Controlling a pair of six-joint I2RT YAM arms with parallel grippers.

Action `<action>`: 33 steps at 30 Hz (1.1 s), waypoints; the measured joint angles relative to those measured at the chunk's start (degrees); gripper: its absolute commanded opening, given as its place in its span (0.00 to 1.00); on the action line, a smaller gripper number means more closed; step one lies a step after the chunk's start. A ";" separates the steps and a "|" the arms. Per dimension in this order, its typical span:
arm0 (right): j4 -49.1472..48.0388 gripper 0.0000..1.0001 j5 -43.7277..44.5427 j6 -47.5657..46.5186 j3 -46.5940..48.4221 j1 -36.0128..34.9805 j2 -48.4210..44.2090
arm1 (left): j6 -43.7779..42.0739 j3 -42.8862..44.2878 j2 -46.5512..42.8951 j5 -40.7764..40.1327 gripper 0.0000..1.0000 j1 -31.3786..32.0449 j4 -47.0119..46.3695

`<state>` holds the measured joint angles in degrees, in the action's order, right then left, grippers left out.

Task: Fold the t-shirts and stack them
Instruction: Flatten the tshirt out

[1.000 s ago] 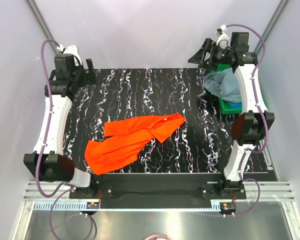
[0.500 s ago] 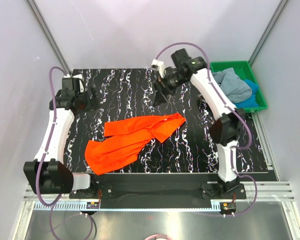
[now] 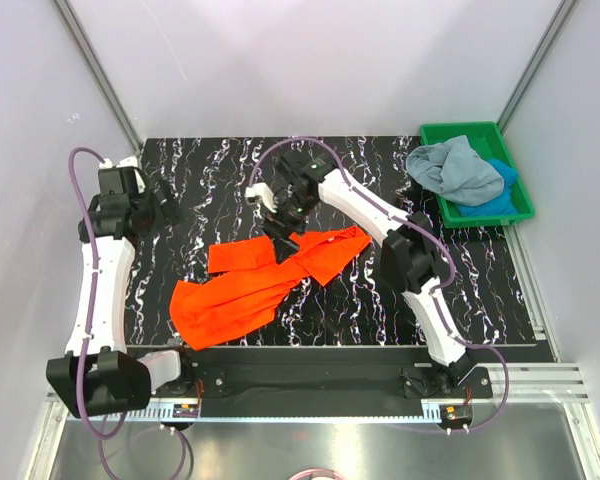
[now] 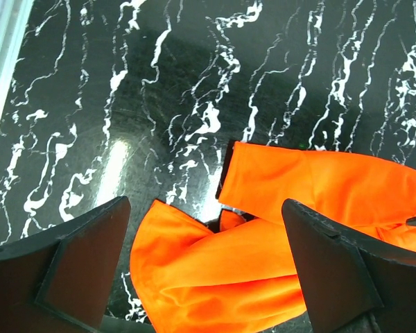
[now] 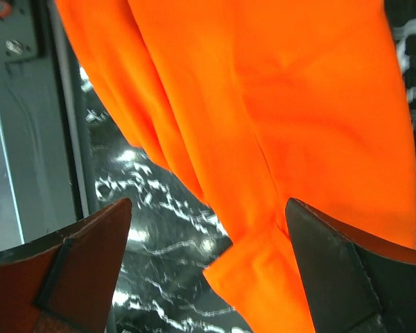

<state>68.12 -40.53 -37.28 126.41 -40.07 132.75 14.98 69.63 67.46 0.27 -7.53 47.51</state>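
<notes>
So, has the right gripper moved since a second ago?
Yes. The right gripper swung left from beside the green tray and now hovers open over the orange shirt.

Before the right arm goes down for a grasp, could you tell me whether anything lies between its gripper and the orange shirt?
Nothing visible does. The open right gripper hangs directly over the orange shirt with nothing between them; the green tray sits far off to the right.
</notes>
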 measured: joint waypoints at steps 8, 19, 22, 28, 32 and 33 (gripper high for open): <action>-4.55 0.98 -1.97 3.67 12.28 -3.17 3.58 | -0.17 -2.01 -2.43 0.04 0.99 -1.73 -0.37; -9.97 0.89 -2.64 4.85 10.38 -9.09 7.32 | -0.33 -2.64 -5.51 0.52 0.98 -4.09 -0.39; -11.76 0.85 -2.62 5.27 9.44 -10.62 7.67 | -0.11 -2.64 -5.51 1.18 0.98 -4.94 -0.37; -16.06 0.77 -1.44 7.39 8.81 -12.00 9.73 | 0.28 -2.84 -6.51 2.93 0.97 -6.14 -0.35; -19.19 0.66 3.39 8.94 7.23 -11.93 10.82 | 0.50 -3.72 -8.41 3.76 0.97 -6.45 -0.37; -19.96 0.64 4.87 9.20 6.78 -11.93 11.06 | 0.59 -3.93 -8.85 4.02 0.97 -6.45 -0.37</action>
<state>48.16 -35.66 -28.08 133.19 -52.01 143.81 15.57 65.69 58.61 4.29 -13.98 47.13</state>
